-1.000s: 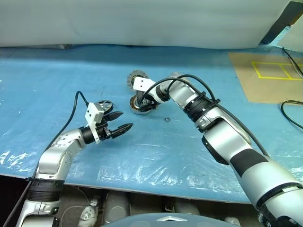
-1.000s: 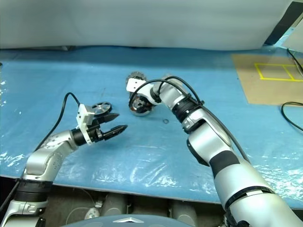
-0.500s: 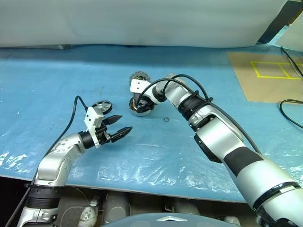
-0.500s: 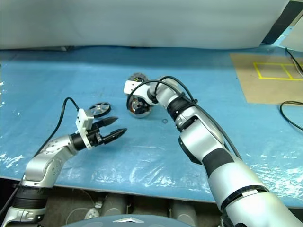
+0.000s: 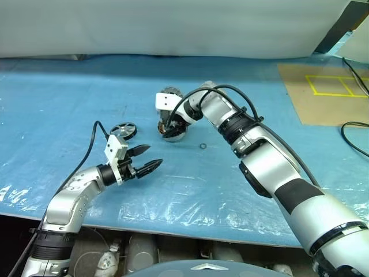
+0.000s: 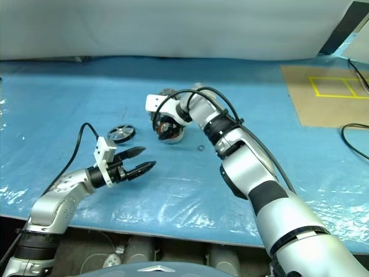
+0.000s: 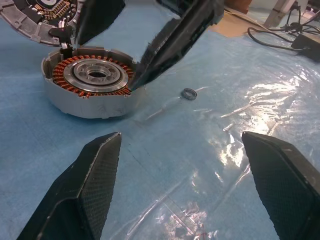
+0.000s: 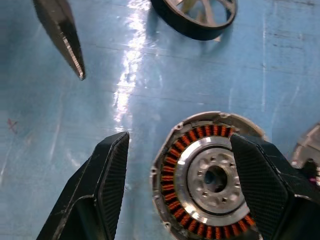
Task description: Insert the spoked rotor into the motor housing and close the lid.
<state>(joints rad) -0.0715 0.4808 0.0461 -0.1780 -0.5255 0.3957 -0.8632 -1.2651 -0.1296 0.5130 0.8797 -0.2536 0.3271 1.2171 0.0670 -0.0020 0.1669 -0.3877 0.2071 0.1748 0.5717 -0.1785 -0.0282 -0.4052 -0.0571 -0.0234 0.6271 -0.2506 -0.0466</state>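
Note:
The motor housing [image 5: 173, 133], a silver can with copper windings [image 8: 175, 170], stands mid-table. My right gripper [image 5: 169, 122] hovers open just above it, pointing down, with its fingers [image 7: 170, 45] straddling the rim and nothing held. Flat on the sheet to the housing's left lies the spoked rotor [image 5: 124, 129], dark and free. The lid [image 5: 168, 92] rests just behind the housing. My left gripper [image 5: 145, 164] is open and level, below the rotor in the eye views, pointing toward the housing with a gap of bare sheet between.
A tiny black O-ring [image 5: 202, 145] lies right of the housing. The table [image 5: 69, 104] is covered in wrinkled blue plastic sheet. A brown board with yellow tape [image 5: 328, 92] and a black cable [image 5: 351, 138] sit at the far right. The table's front edge [image 5: 173, 228] is close.
My right wrist has turned and shifted slightly left over the housing. The left gripper has barely moved, and both stay open.

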